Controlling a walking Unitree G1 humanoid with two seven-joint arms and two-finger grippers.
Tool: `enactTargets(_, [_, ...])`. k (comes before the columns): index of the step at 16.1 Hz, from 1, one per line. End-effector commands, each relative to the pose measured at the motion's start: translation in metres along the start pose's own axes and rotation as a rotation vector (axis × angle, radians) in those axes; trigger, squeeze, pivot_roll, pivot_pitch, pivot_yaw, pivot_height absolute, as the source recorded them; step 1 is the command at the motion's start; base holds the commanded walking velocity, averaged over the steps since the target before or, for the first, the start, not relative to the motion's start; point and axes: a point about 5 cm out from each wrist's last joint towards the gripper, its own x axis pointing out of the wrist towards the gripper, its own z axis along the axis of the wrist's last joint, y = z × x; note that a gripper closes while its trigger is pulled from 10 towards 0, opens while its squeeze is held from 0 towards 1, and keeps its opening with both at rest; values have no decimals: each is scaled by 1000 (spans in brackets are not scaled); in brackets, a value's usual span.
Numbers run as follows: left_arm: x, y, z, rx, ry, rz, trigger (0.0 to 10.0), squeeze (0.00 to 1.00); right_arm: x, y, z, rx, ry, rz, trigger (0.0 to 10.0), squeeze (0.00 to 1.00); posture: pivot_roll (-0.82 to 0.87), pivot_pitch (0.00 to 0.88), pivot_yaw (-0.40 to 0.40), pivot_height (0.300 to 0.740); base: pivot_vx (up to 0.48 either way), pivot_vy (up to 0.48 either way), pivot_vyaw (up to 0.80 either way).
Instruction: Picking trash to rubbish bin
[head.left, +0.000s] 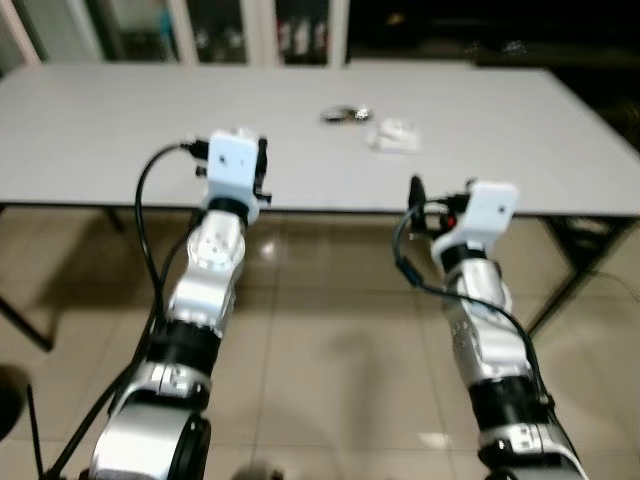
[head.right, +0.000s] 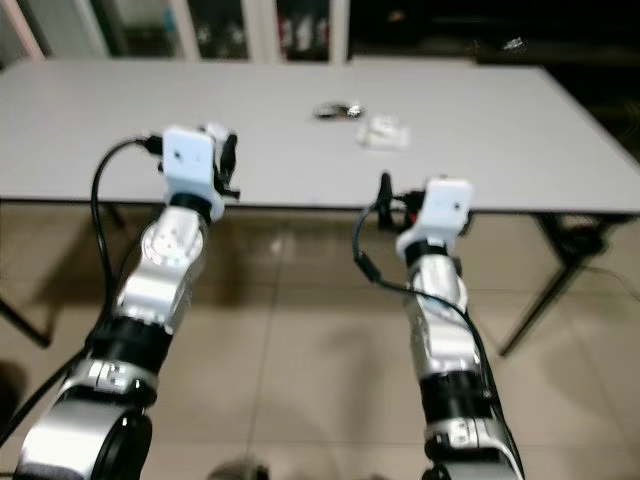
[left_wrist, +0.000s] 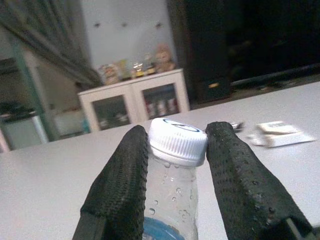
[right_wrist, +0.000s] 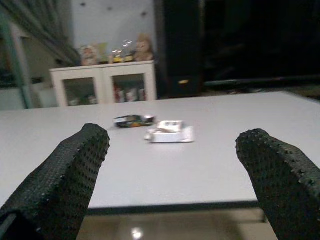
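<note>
My left gripper (left_wrist: 177, 134) is shut on the neck of a clear plastic bottle (left_wrist: 170, 192) with a white cap (left_wrist: 178, 141) and water drops inside. In the left eye view that arm's wrist (head.left: 232, 165) is raised at the front edge of the white table (head.left: 120, 130). My right gripper (right_wrist: 175, 137) is open with nothing between its fingers, held just before the table edge. Further back on the table lie a white crumpled packet (head.left: 393, 135) and a small dark wrapper (head.left: 345, 114), both beyond the right gripper.
The table is long, with dark legs at the right (head.left: 570, 270) and left (head.left: 25, 325). Tiled floor (head.left: 330, 350) lies below my arms. A white cabinet with glass doors (right_wrist: 105, 82) stands behind the table.
</note>
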Motion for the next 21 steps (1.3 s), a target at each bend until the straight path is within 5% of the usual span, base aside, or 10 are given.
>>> enactTargets(1, [1, 4, 1, 11, -1, 4, 10000, 0, 2, 4, 4, 14, -14, 9, 10000, 0, -33, 12, -6, 740, -304, 0, 0])
enactTargets(21, [-2, 5, -10, -25, 50, 7, 10000, 0, -2, 7, -7, -17, 51, 49, 10000, 0, -27, 35, -15, 740, -61, 0, 76])
